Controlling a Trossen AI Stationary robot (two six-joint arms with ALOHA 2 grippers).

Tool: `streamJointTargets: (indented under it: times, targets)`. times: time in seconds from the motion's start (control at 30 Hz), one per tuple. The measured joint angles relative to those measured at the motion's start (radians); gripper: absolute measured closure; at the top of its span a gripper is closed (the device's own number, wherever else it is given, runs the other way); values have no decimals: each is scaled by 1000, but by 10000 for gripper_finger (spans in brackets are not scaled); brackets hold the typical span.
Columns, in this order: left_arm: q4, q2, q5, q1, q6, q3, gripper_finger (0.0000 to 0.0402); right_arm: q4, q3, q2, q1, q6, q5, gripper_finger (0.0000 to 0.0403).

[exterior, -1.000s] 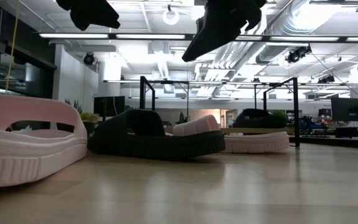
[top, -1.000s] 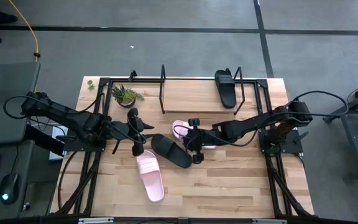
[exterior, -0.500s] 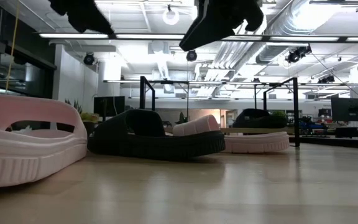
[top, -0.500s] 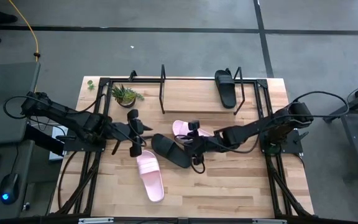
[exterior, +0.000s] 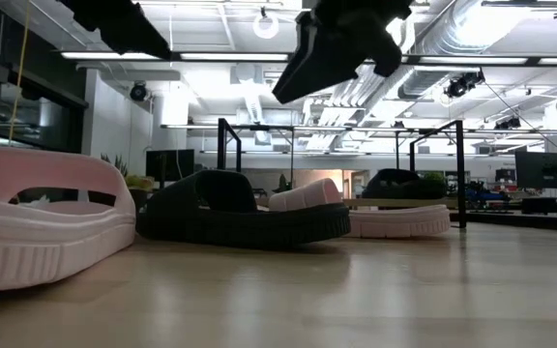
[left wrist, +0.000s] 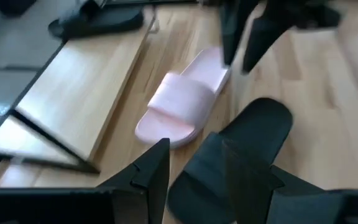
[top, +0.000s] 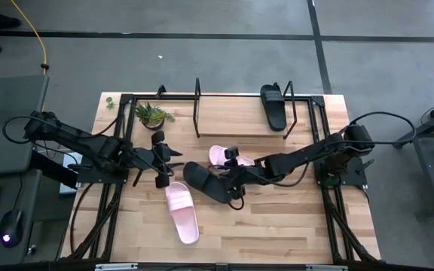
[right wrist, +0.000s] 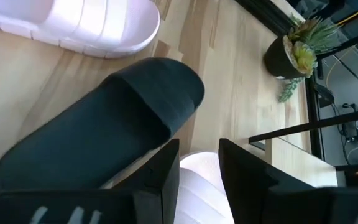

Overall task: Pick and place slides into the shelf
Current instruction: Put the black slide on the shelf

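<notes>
A black slide point(top: 206, 182) lies flat on its sole at mid-table, seen also as the black slide point(right wrist: 104, 130) and the black slide point(left wrist: 247, 143). One pink slide point(top: 181, 213) lies nearer the front edge. Another pink slide point(top: 221, 156) lies just beyond the right arm. A second black slide point(top: 273, 105) rests on the shelf's board point(top: 232, 113). My right gripper point(right wrist: 197, 171) hovers open above the mid-table black slide, clear of it in the low view point(exterior: 341, 39). My left gripper point(left wrist: 194, 180) is open and hangs in the air to that slide's left point(top: 160, 162).
A small potted plant point(top: 153, 115) stands at the shelf's left end. Thin black rods point(top: 197, 105) rise from the rack. The arms' base frames point(top: 111, 196) run along both table sides. Bare wood point(top: 277, 226) lies at the near right.
My right gripper has barely moved, staying above the mid-table black slide. The slides have stayed where they were.
</notes>
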Motion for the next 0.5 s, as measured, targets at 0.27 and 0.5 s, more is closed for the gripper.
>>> streamJointTargets:
  times: [0.27,0.5]
  targets:
    - [286,-220,268,-2,111,-168,273,64,0,12,-21,-53,-5,299]
    - [398,-362,361,0,129,-279,273,130,1,51,-15,-177,-22,299]
